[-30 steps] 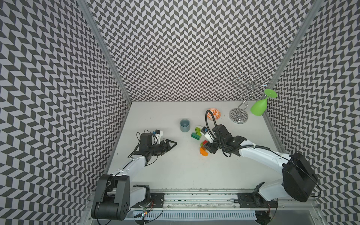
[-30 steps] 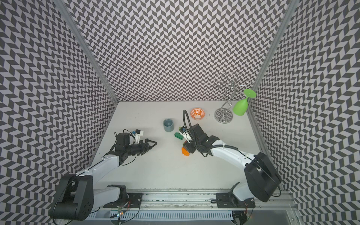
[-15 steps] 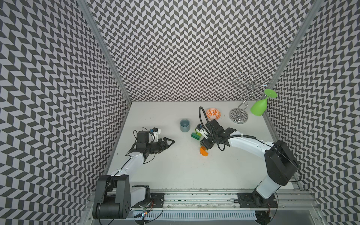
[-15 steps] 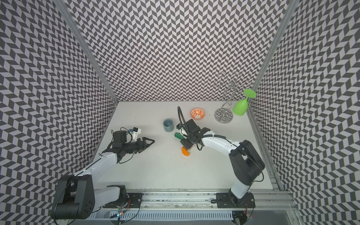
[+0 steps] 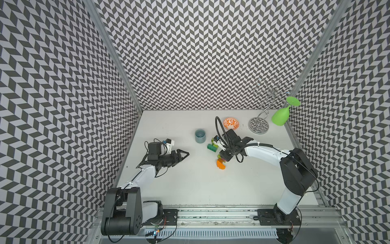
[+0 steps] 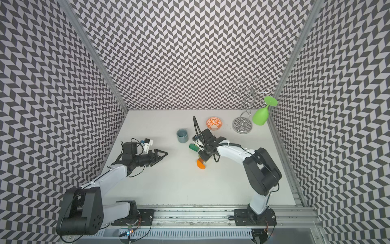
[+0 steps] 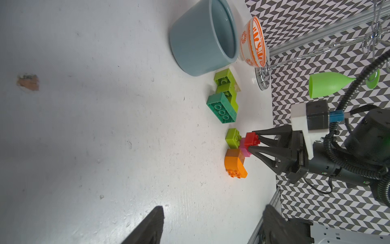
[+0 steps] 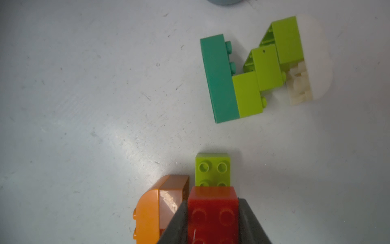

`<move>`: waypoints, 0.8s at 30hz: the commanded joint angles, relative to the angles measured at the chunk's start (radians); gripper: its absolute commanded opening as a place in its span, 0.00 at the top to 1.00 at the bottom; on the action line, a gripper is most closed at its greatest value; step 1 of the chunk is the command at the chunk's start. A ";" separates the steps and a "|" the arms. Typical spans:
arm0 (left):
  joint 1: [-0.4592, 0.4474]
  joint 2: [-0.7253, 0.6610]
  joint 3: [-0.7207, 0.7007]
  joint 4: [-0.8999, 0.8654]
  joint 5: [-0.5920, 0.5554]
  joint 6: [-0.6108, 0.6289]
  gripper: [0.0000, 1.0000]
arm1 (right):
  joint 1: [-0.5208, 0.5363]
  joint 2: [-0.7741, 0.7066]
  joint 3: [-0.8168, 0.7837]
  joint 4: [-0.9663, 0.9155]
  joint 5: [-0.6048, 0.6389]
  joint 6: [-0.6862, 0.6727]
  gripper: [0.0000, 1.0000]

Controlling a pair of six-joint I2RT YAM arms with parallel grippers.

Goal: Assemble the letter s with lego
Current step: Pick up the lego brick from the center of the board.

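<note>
The right claw (image 7: 252, 142) is pinching a red brick (image 8: 213, 209), with one finger on each side. The left claw (image 5: 186, 153) is spread wide and holds nothing. It is off to the side, well apart from the bricks.

All the bricks lie on the white table (image 5: 190, 186), near the middle and far from its edges. A wide bare patch of table lies between the two claws.

A pink brick (image 7: 244, 152) sits against the red one. A small lime brick (image 8: 212, 169) is just beside them with its bumps up. An orange brick (image 7: 234, 165) with a round corner touches the pink one and has a brown bit on it.

A little way off is a second clump. It has a long dark green brick (image 8: 219, 78), some lime bricks (image 8: 266, 67) stuck to it, and a round white brick (image 8: 316, 57) at the end. This clump lies on its side, just beside a grey-blue cup (image 5: 200, 135). An orange and white bowl (image 5: 231, 123) sits farther back.
</note>
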 commanded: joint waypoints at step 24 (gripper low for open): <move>0.007 0.003 0.004 0.020 0.013 0.016 0.25 | 0.105 -0.191 0.009 -0.127 -0.130 -0.201 0.91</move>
